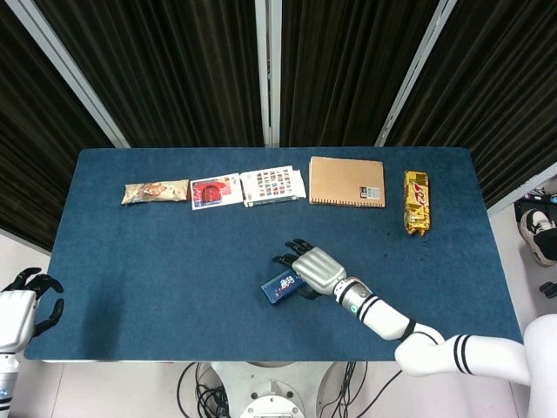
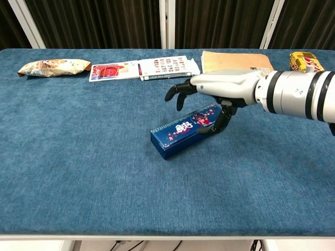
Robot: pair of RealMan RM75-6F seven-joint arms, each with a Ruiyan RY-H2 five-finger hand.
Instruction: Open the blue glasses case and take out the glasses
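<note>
The blue glasses case (image 1: 280,286) (image 2: 184,131) lies closed and slanted on the blue table (image 1: 157,261), near its front middle. My right hand (image 1: 315,270) (image 2: 222,88) hovers over the case's right end, palm down, with the fingers (image 2: 178,93) spread and slightly curled above the lid. Its thumb (image 2: 218,123) reaches down and touches the case's right end. The hand does not grip the case. My left hand (image 1: 26,303) hangs off the table's front left corner, fingers apart and holding nothing. The glasses are hidden.
Along the far edge lie a snack packet (image 1: 155,192) (image 2: 54,66), a red card (image 1: 216,192) (image 2: 112,71), a printed leaflet (image 1: 273,185) (image 2: 167,68), a brown notebook (image 1: 346,181) (image 2: 235,60) and a yellow packet (image 1: 416,202) (image 2: 306,60).
</note>
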